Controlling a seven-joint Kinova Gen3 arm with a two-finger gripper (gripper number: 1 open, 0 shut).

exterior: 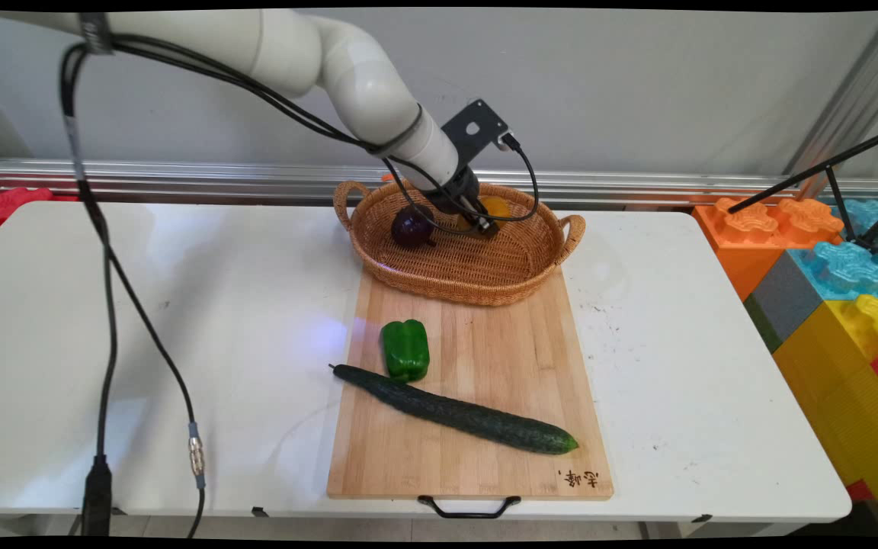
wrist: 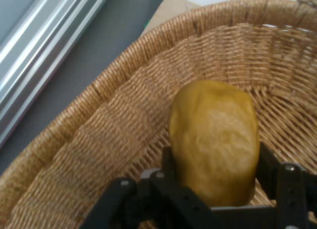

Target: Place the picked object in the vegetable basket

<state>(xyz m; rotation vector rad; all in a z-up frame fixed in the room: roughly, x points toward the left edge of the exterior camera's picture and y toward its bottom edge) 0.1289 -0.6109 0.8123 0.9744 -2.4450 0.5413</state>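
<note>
My gripper (exterior: 484, 220) reaches down into a wicker basket (exterior: 469, 293) at the far end of a wooden cutting board (exterior: 485, 465). In the hand view the gripper (wrist: 215, 152) is shut on a lumpy yellow vegetable (wrist: 213, 140), one finger pressed to each of its sides, over the woven basket wall (wrist: 114, 125). In the main view the yellow vegetable (exterior: 498, 206) shows only partly behind the hand. A dark purple round vegetable (exterior: 411, 227) lies in the basket just left of the gripper.
A green bell pepper (exterior: 405, 349) and a long dark cucumber (exterior: 454, 409) lie on the board in front of the basket. Big coloured blocks (exterior: 828, 259) and a black tripod leg (exterior: 812, 171) stand off the table's right end. Black cables (exterior: 107, 305) hang at the left.
</note>
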